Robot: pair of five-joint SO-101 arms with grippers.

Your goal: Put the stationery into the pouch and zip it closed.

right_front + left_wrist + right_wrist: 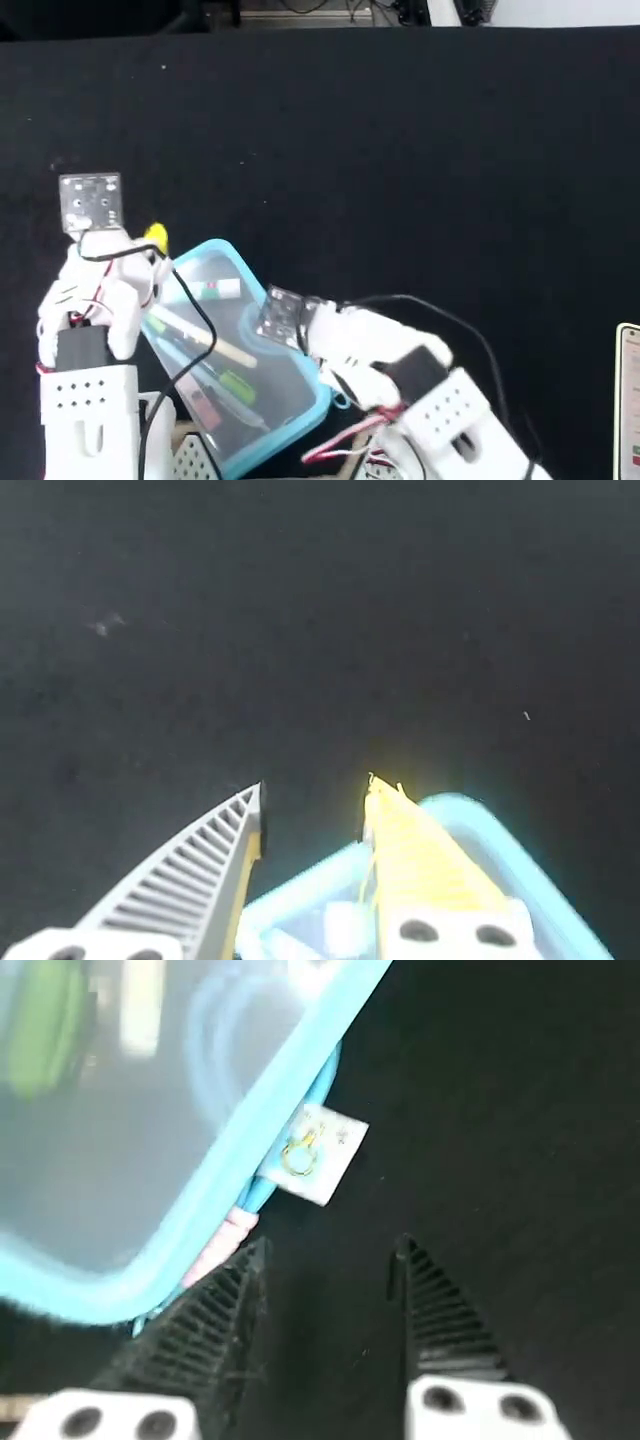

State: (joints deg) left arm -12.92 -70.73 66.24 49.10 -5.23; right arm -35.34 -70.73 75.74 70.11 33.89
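The clear pouch (262, 372) with a light-blue border lies at the table's near edge between the two arms, with several pens and markers (215, 345) inside. My left gripper (312, 805) is open, one grey and one yellow finger (156, 237) poised over the pouch's far corner (470, 815). My right gripper (330, 1252) is open too, its black fingers just off the pouch's blue edge (250, 1150). The white zipper pull tab (312, 1155) with a gold ring lies on the mat a little ahead of them. The right arm (385, 365) comes in from the near right.
The black mat (420, 160) stretches open across the far and right parts of the table. A white flat object (628, 400) sits at the right edge. The arm bases (90, 420) stand along the near edge beside the pouch.
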